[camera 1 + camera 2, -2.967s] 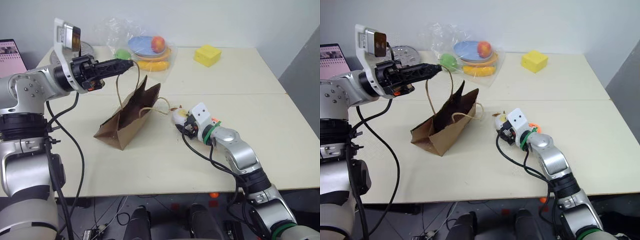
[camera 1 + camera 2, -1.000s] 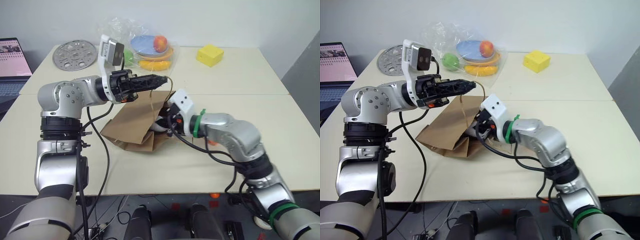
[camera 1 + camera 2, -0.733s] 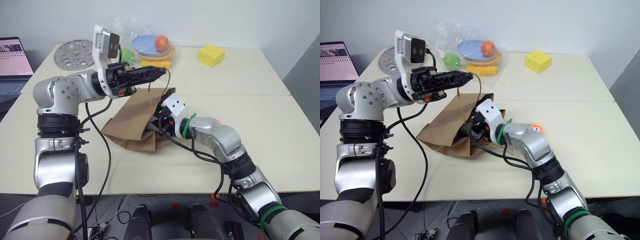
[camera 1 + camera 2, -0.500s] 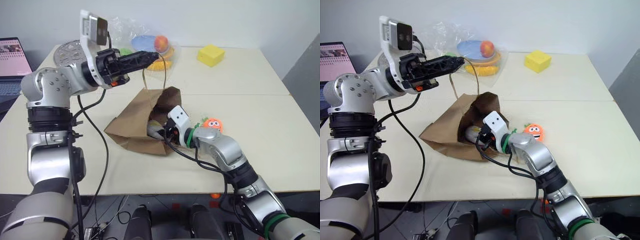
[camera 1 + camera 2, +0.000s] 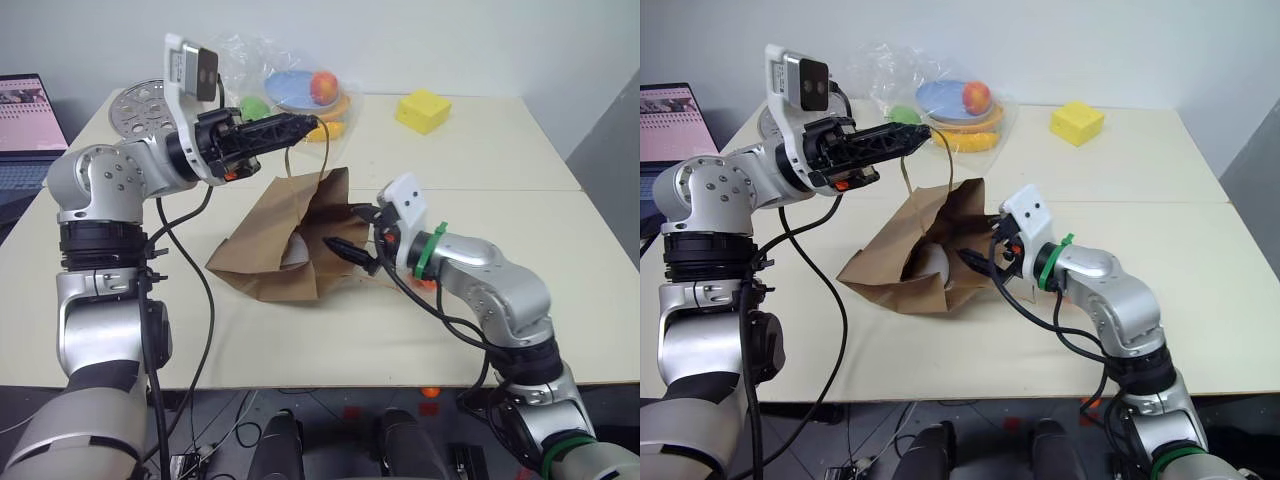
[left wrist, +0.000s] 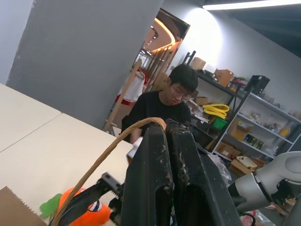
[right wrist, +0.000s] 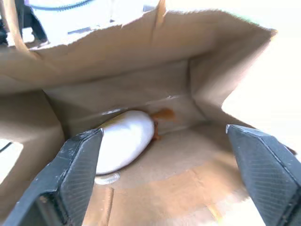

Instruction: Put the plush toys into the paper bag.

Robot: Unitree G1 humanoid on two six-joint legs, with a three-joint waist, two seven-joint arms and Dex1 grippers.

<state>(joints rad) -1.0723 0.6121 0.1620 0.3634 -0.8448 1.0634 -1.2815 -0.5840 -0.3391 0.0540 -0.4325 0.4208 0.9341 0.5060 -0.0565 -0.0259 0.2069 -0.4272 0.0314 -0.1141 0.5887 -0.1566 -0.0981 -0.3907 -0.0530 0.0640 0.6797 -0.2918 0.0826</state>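
Paper bag (image 5: 275, 245): we are seeing it lying mid-frame, mouth facing right.
Egg toy (image 7: 123, 141): lying inside the bag.
Carrot toy (image 6: 84, 212): sitting behind our right arm, partly blocked.
Left gripper (image 5: 312, 124): pinching the bag handle (image 5: 324, 160).
Right gripper (image 5: 352, 232): gaping wide at the mouth.
Surroundings: plastic-wrapped fruit (image 5: 300, 90), yellow block (image 5: 420, 110) upper frame.

The white egg toy (image 7: 123, 147) now lies inside the paper bag (image 5: 270, 260), released by the right gripper (image 5: 350, 238), which is backing out of the bag's mouth with fingers spread.

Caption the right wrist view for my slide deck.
Open right gripper at the paper bag mouth, white egg plush lying inside.
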